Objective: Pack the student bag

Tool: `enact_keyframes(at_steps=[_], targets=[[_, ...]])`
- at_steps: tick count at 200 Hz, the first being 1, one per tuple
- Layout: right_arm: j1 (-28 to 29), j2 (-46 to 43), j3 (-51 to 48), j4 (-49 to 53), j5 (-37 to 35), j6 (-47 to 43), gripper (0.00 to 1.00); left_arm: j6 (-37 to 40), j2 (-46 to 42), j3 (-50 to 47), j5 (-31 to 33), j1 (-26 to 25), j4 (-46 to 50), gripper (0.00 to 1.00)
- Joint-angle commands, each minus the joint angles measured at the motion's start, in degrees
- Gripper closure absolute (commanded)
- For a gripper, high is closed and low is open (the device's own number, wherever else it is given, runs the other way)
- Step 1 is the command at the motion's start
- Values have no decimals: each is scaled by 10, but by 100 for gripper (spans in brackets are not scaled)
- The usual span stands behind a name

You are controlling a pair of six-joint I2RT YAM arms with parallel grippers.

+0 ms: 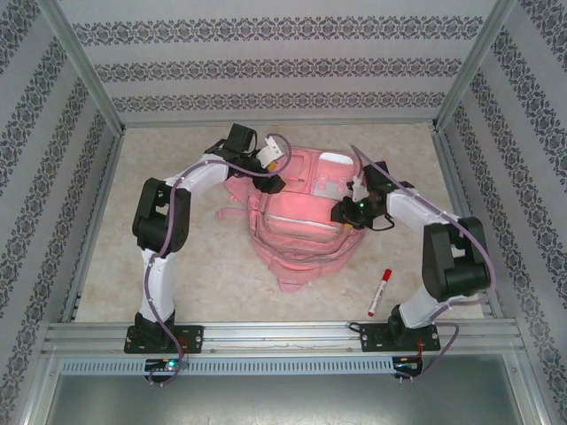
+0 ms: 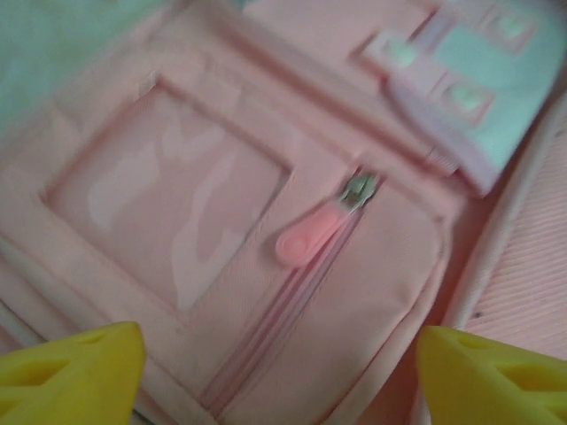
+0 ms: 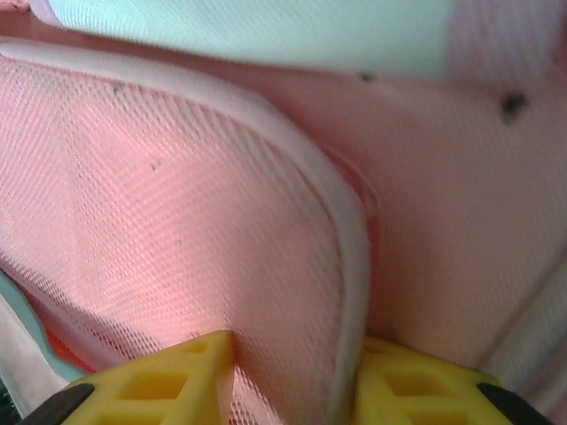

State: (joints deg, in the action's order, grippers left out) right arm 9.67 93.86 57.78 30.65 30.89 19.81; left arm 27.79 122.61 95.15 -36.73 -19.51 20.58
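Likely step: unzip the bag's [image 1: 297, 221] front pocket
The bag lies mid-table [image 1: 177, 266]. The right gripper [image 3: 297, 347] pinches its mesh edge (hold that taut); the left gripper [image 2: 279, 345], wide open and empty, should close squarely on the zip pull [image 2: 310, 235].

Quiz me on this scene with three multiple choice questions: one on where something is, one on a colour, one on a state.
1. Where does the red and white marker pen lie?
A. On the beige table, apart from the soft pink fabric backpack.
B. On top of the backpack.
C. In a gripper.
2. What colour is the teardrop zip pull under the left gripper?
A. Black.
B. Pink.
C. Blue.
3. How do the left gripper's jaws stand?
A. Shut on the zip pull.
B. Shut on the pen.
C. Open, holding nothing.
Answers: 1 A, it rests on bare tabletop; 2 B, it matches the backpack; 3 C, the yellow fingers stand wide apart.
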Motion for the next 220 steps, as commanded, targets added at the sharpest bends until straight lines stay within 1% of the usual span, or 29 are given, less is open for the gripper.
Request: enact_keyframes(at_steps=[1, 35, 58, 68, 82, 97, 103, 110, 117, 133, 155, 166, 175, 183, 195, 209, 220], targets=[[23, 41, 72, 17, -6, -83, 66, -52, -15, -10, 45, -3, 86, 25], [58, 130, 180, 63, -18, -178, 77, -39, -126, -182, 39, -3, 47, 26], [79, 188, 248, 76, -33, -208, 80, -25, -214, -277, 47, -3, 30, 25], [86, 211, 282, 78, -38, -203, 77, -17, -247, -301, 62, -3, 34, 25], [92, 239, 325, 73, -40, -176, 70, 5, -290, -320, 76, -4, 39, 22], [96, 252, 354, 62, -58, -137, 59, 56, -324, -326, 47, -3, 50, 21], [95, 251, 361, 58, -73, -121, 57, 74, -335, -327, 32, -4, 50, 20], [94, 247, 365, 57, -89, -107, 55, 83, -344, -328, 24, -6, 41, 19], [93, 237, 366, 55, -108, -90, 51, 79, -346, -329, 32, -11, 24, 20], [85, 195, 335, 40, -140, -51, 41, 67, -334, -318, 64, -35, 1, 22], [53, 109, 249, 22, -164, 12, 32, 61, -302, -298, 80, -75, 5, 23], [30, 63, 200, 34, -180, 44, 29, 56, -294, -296, 105, -99, -1, 23], [6, 30, 164, 61, -191, 75, 28, 52, -290, -296, 132, -120, -5, 22], [-15, 5, 133, 104, -199, 97, 28, 46, -286, -296, 152, -136, -8, 22], [-41, -38, 77, 133, -195, 123, 28, 31, -282, -298, 175, -156, -15, 21], [-54, -97, 6, 151, -204, 147, 28, 17, -281, -303, 206, -180, -24, 20], [-60, -143, -39, 173, -212, 165, 29, 4, -275, -303, 260, -201, -26, 19]])
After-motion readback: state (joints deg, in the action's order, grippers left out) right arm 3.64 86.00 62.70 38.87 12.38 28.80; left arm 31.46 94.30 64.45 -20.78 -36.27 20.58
